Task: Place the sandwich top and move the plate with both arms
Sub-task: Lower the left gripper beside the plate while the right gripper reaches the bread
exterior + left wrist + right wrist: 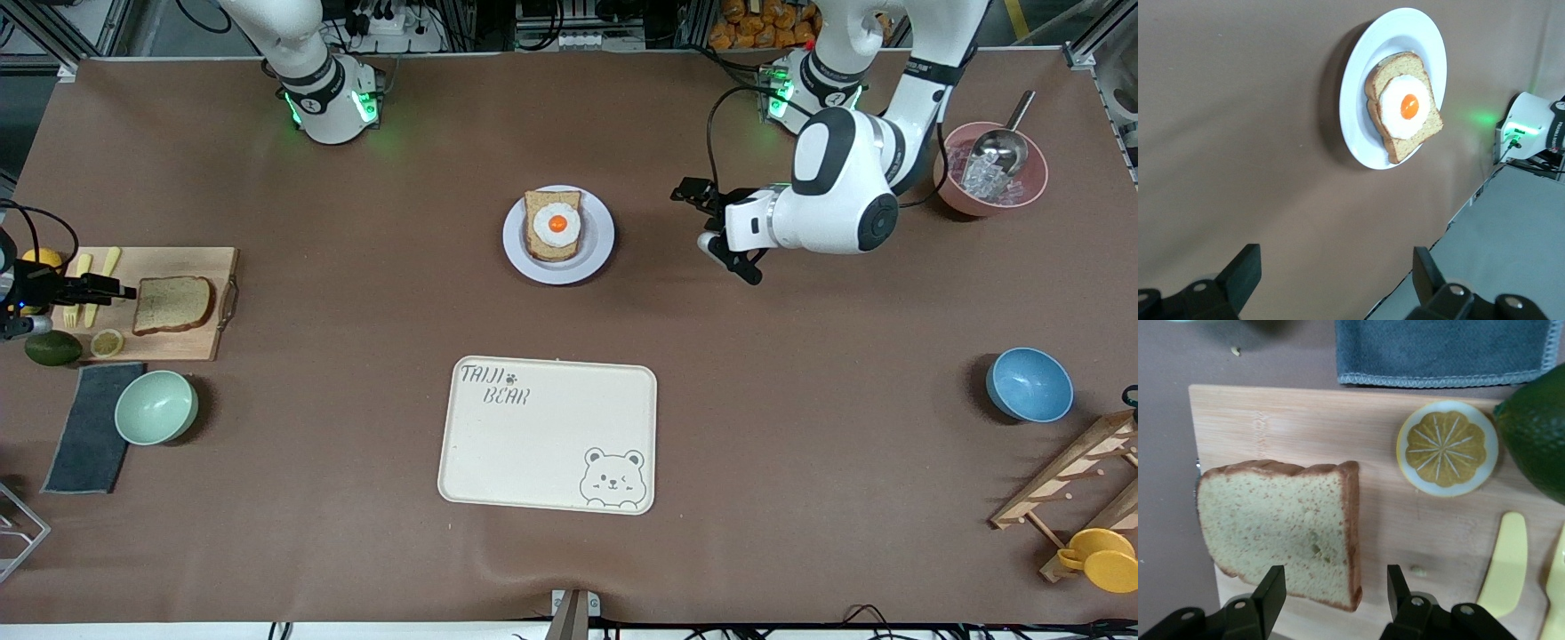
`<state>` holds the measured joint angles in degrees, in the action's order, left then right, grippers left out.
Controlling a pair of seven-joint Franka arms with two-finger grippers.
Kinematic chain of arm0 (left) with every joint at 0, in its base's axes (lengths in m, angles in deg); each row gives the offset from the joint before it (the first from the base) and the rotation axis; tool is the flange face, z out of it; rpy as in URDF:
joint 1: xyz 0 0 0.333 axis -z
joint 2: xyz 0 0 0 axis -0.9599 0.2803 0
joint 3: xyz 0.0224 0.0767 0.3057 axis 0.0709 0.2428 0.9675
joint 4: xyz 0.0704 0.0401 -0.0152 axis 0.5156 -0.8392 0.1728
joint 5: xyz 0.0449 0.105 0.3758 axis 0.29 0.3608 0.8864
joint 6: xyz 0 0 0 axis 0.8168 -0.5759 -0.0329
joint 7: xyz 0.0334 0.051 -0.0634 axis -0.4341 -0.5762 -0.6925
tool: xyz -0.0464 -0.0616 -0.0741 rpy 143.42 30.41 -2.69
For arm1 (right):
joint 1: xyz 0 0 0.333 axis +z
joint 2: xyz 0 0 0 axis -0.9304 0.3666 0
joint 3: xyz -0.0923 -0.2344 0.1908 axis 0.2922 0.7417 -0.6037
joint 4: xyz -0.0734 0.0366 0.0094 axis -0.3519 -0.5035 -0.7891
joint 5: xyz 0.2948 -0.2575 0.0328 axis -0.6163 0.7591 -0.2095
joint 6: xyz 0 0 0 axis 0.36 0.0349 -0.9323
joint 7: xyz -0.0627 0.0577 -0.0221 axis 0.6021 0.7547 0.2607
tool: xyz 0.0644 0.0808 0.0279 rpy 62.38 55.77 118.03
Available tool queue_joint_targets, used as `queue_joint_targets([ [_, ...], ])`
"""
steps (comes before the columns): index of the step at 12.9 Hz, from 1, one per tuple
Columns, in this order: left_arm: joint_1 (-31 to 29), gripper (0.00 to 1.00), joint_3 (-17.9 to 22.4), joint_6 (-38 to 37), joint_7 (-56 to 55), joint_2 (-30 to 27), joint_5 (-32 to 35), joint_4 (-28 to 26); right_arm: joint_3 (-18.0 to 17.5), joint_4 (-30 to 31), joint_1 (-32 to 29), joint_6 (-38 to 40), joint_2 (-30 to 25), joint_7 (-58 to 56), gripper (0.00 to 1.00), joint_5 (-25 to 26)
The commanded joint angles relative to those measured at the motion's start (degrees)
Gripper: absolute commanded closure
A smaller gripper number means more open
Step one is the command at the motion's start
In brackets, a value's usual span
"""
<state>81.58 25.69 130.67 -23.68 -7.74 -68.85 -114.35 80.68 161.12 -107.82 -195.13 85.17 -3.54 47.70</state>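
The brown tabletop (356,444) carries everything. Toward its edge nearest the front camera, about midway along, lies the cream bear-printed tray (548,436). At the right arm's end sits the wooden cutting board (164,342), and on it, by the handle edge, the sandwich top (173,304) lies flat — plain brown bread, nothing on it. A lemon slice (107,342) rests at the board's corner nearest the front camera, with a yellow plastic knife (1503,563) on the board by it and an avocado (52,348) just off that corner; a grey cloth (89,427) and a pale green bowl (156,406) lie nearer the camera than the board.

The plate (597,258) stands near the tabletop's middle, holding the egg-topped slice (553,225).

The left arm is moving — its left gripper (1337,279) hangs over bare tabletop beside the plate, toward the left arm's end, jaws wide apart and holding nothing. The right gripper (1337,595) is low over the board, its jaws partly open and straddling the crust edge of the sandwich top; whether they touch the bread cannot be told.
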Motion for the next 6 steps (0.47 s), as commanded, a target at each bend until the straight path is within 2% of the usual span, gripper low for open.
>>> queue_joint_targets([
  [1, -0.04, 0.0, -0.69, 2.38, 2.61, 1.17, -3.81, -1.57, -1.17, -1.29, -1.37, -0.23, 1.62, -1.81, 0.39, -1.07],
  [2, -0.04, 0.0, -0.78, 2.65, 3.92, 1.43, -5.12, -2.09, -1.17, -1.29, -1.45, -0.23, 2.23, -2.33, 0.4, -2.03],
  [4, -0.04, 0.0, -1.74, 4.58, 4.55, 2.05, -5.92, -2.54, -1.17, -1.29, -1.54, -0.93, 2.94, -3.74, 0.53, -2.22],
  [6, 0.05, 0.0, -2.36, 6.07, 4.55, 3.1, -6.1, -2.54, -1.18, -1.29, -1.54, -1.02, 3.55, -3.92, 0.58, -2.83],
])
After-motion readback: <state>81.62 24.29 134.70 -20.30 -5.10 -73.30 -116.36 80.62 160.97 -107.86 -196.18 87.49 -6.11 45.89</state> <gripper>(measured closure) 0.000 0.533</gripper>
